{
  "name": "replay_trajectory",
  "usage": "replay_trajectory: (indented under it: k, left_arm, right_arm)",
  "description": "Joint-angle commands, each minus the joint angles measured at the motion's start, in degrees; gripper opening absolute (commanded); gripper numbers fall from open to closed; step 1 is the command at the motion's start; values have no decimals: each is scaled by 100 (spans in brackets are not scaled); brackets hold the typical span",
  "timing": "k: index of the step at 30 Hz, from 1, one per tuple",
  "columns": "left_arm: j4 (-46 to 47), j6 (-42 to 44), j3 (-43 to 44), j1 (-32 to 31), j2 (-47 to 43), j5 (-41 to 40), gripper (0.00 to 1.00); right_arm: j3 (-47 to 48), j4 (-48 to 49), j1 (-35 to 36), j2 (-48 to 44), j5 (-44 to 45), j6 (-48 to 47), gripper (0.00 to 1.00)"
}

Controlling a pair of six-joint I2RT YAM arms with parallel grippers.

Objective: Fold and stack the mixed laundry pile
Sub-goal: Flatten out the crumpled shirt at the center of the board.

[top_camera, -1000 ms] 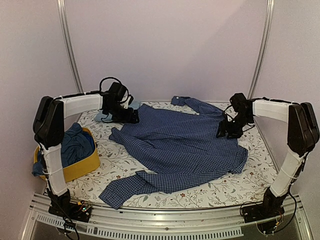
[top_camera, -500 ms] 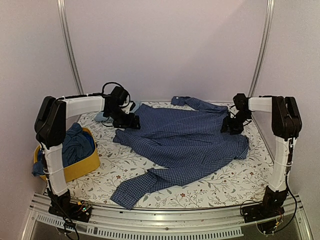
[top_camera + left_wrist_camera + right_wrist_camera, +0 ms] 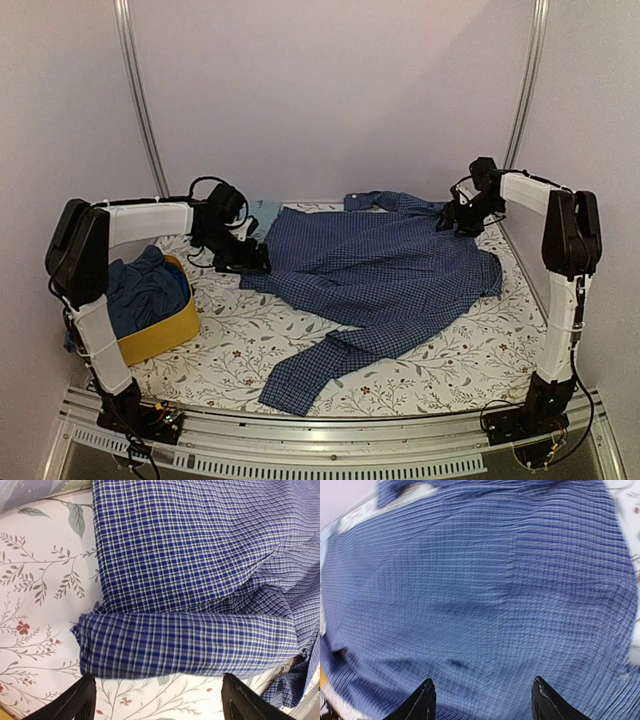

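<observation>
Overhead, checked shirt (image 3: 380, 280): spread open across the middle and far right of the floral table cover (image 3: 240, 330), with one sleeve trailing toward the near edge and another lying along the far edge.
Top view, left gripper (image 3: 250, 262): low at the shirt's left edge, on the far left part of the table.
Top view, right gripper (image 3: 455, 222): over the shirt's far right corner, close to the far sleeve; whether it touches the cloth cannot be told.
Top view, other laundry: dark blue clothes (image 3: 145, 290) heaped in the yellow basket (image 3: 165, 335) at the left, and a light blue garment (image 3: 262, 212) at the far edge behind the left arm, partly hidden.
Left wrist, left gripper (image 3: 157, 705): spread wide, with the fingertips (image 3: 82, 700) at the bottom corners and bare table cover (image 3: 35, 580) between them; nothing is held.
Left wrist, checked shirt (image 3: 200, 555): a folded-over band lies just beyond the fingertips, and the rest fills the upper right.
Right wrist, right gripper (image 3: 482, 702): jaws apart, with nothing pinched between the fingertips (image 3: 425, 700).
Right wrist, checked shirt (image 3: 485, 590): blurred, filling nearly the whole view beneath the fingers.
</observation>
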Motion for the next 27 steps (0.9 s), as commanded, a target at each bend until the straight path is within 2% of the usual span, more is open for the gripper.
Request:
replay_trajectory:
  k: [1, 6, 9, 12, 16, 19, 23, 27]
  left_arm:
    - [325, -397, -279, 124, -387, 189, 86]
    - [380, -500, -410, 197, -520, 430, 87]
    - [425, -519, -539, 208, -560, 552, 87]
    - [565, -578, -736, 211, -650, 686, 87]
    - [687, -640, -938, 208, -786, 778, 87]
    - [696, -610, -996, 209, -842, 793, 87]
    - [707, -476, -907, 152, -850, 815, 87]
    - [644, 93, -619, -315, -757, 849, 78]
  right_arm:
    - [-1499, 294, 1241, -1896, -1234, -261, 65]
    - [-2965, 608, 2850, -3176, -1200, -571, 66]
    - [-3232, 602, 3515, -3269, -934, -695, 68]
    - [-3039, 554, 3902, -2884, -722, -1122, 69]
    - [-2587, 436, 4039, -2183, -679, -1497, 73]
    - [-2149, 104, 4008, -1633, -194, -1633, 74]
    - [-1936, -334, 3549, -1204, -26, -1215, 71]
    - [-1903, -631, 3314, -1039, 102, -858, 68]
